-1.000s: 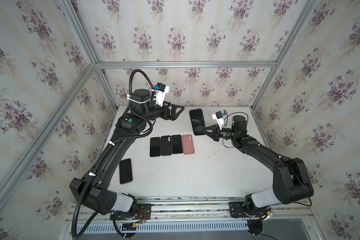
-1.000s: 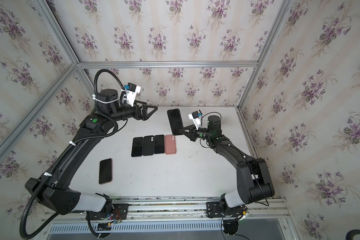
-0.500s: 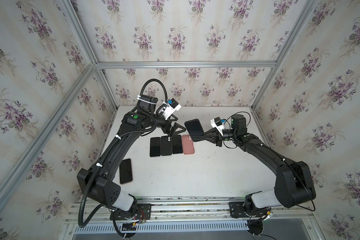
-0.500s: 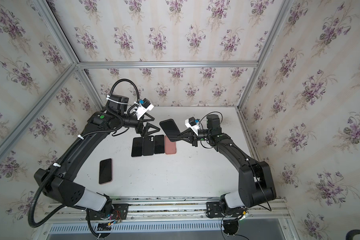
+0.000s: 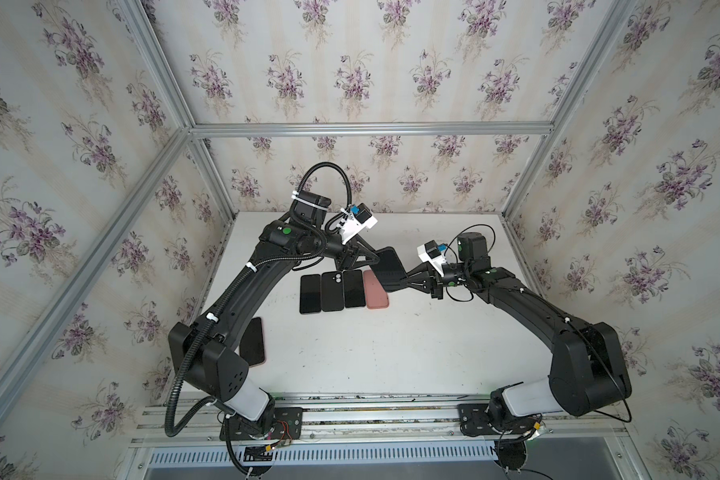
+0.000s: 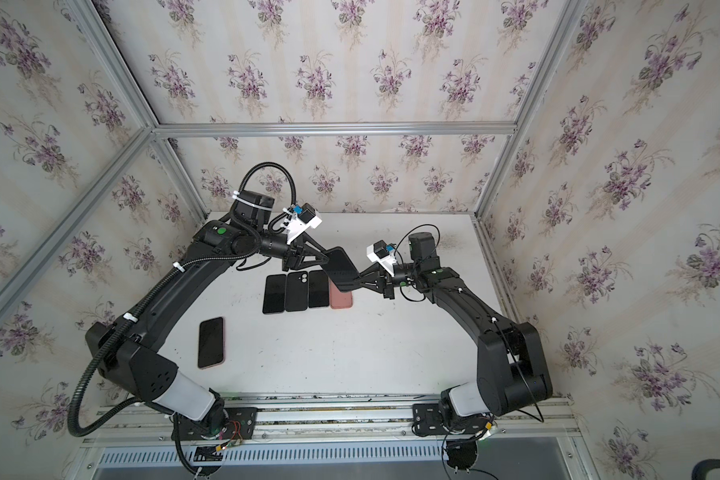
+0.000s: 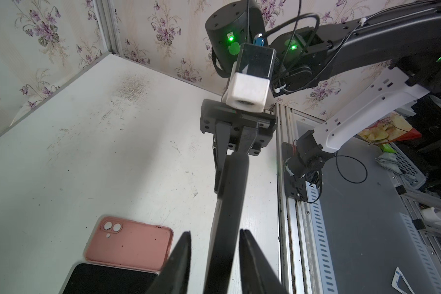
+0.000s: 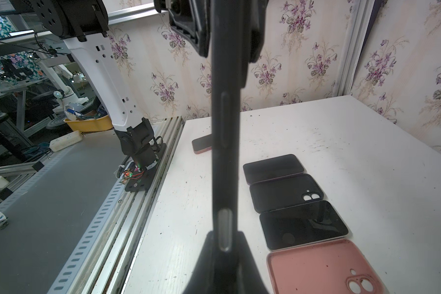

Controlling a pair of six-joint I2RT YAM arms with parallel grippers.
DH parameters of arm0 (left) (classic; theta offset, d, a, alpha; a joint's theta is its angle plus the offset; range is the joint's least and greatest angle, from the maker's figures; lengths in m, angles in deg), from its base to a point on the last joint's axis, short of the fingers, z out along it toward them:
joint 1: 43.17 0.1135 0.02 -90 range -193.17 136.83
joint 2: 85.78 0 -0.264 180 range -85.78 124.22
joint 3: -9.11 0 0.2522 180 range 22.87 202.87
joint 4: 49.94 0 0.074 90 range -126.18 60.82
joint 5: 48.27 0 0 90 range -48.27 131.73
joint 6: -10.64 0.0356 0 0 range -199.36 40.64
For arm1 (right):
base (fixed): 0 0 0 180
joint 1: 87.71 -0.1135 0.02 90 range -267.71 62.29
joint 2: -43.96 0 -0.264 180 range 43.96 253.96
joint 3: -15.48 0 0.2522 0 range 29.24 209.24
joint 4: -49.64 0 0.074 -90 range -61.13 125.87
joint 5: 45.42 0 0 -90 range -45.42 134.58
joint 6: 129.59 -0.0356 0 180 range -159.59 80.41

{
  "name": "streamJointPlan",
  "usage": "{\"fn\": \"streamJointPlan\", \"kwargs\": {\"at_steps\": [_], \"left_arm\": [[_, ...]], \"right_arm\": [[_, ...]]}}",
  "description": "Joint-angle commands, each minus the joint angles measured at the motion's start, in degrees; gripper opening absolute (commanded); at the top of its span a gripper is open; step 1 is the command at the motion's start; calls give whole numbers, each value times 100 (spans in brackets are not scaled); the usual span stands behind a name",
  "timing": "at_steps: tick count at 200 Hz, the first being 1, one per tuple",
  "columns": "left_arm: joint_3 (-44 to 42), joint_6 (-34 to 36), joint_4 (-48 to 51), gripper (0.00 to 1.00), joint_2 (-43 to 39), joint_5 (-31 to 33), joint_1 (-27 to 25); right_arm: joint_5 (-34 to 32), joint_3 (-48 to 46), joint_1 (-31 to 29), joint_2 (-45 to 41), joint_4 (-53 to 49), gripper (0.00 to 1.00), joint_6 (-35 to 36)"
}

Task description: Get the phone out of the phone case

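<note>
Bracing the cased phone (image 8: 224,152) edge-on in the air, the right claw (image 8: 224,241) is clamped on one end. In a top view the phone hangs above the desk (image 5: 391,353), at about one o'clock from the empty pink case (image 5: 377,295). The left claw (image 7: 214,231) straddles the other end, jaws near both faces — whether they pinch I cannot tell. The peel seems to be in set-up; the next move calls for a firm pinch on that end and then a release by the right claw, handing the cased phone to the left.
</note>
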Motion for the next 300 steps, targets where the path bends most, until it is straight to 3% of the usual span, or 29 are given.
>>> {"fn": "streamJointPlan", "kwargs": {"at_steps": [1,44,56,72,84,106,125,153,169,199,300], "left_arm": [[51,112,12,20,34,-281,4],[-32,73,50,2,4,-324,22],[-7,-24,47,0,-8,-355,90],[228,-502,50,0,64,-501,288],[503,-1073,25,0,159,-651,495],[870,-2846,-581,0,300,-501,821],[454,-5106,-2163,0,119,-75,1036],[-1166,-9124,-5647,0,-107,157,1320],[-1661,-10381,-6987,0,-68,252,1290],[-1753,-10548,-7028,0,-43,218,1278],[-2036,-10753,-7495,0,-161,181,1226]], "right_arm": [[155,61,0,-33,42,0,73],[10,62,0,-25,220,1,-189],[-155,-36,0,-38,732,16,-703],[-639,-336,34,-92,2043,47,-2078],[-1066,-587,103,-124,3203,56,-3325],[-2569,-734,132,-205,4265,60,-5487],[-3343,-630,50,-140,4582,56,-7357],[-4101,-762,-638,-324,5766,66,-7603],[-4268,-622,-797,-275,5708,65,-7840],[-4310,-671,-819,-105,6171,62,-8479],[-4112,-553,-818,339,6791,57,-9298]]}}
